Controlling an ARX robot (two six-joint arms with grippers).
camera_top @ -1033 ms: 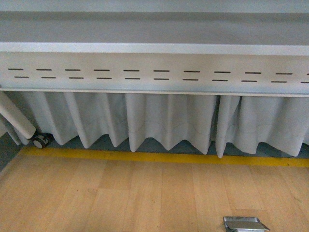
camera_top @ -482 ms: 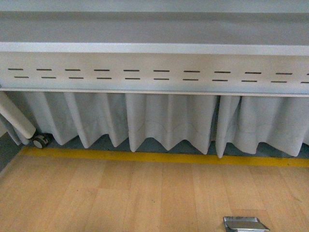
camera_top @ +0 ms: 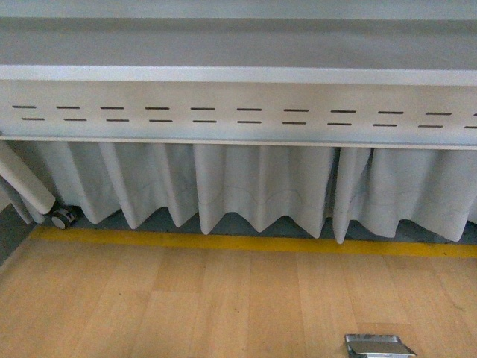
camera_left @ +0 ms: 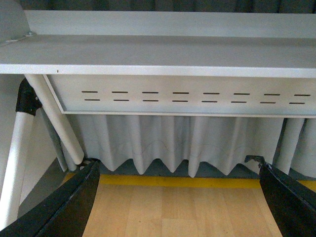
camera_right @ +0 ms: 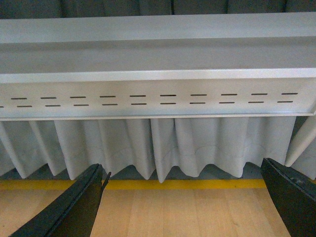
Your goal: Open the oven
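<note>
Oven lay out of view, left gripper (camera_left: 177, 165) and right gripper (camera_right: 182, 165) spread wide, facing skirted grey table (camera_top: 238, 74), wooden floor (camera_top: 186, 298) at frame bottom.

Looks like a lab or test room: grey metal table (camera_top: 238, 74) with little slots, grey curtain (camera_top: 253, 186) under it, yellow tape line (camera_top: 253, 243) on wood floor (camera_top: 186, 306), small wheel (camera_top: 62, 218).

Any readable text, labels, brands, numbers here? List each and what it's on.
None readable.
The slotted panel has only dash-shaped cutouts, no lettering.
The curtain, yellow floor line and metal piece on the floor show no markings.
The oven is not in view.
</note>
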